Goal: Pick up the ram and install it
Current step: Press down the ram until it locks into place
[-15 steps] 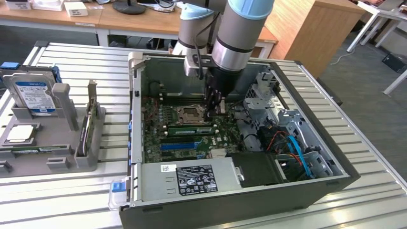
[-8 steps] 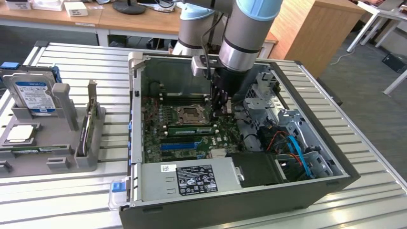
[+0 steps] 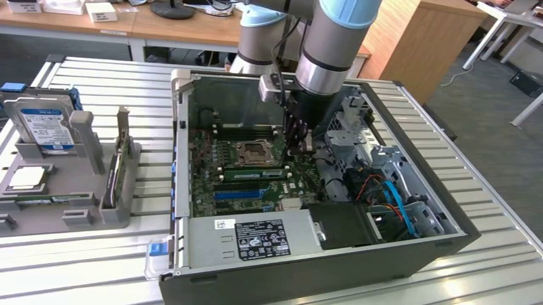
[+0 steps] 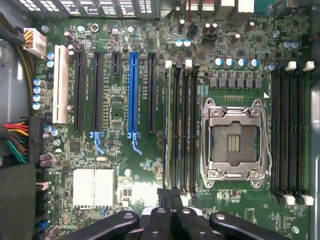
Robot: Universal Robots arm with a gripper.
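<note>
Case [image 3: 180, 159] matt metal; motherboard [image 4: 150, 160] glossy green; socket frame [image 4: 232, 112] polished metal; blue slot [image 4: 133, 95] plastic; gripper [image 4: 170, 193] glossy black.

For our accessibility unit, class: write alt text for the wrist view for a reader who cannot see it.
A shut end effector hangs above black memory slots beside an empty CPU socket on a green motherboard; a blue slot lies further along.
</note>
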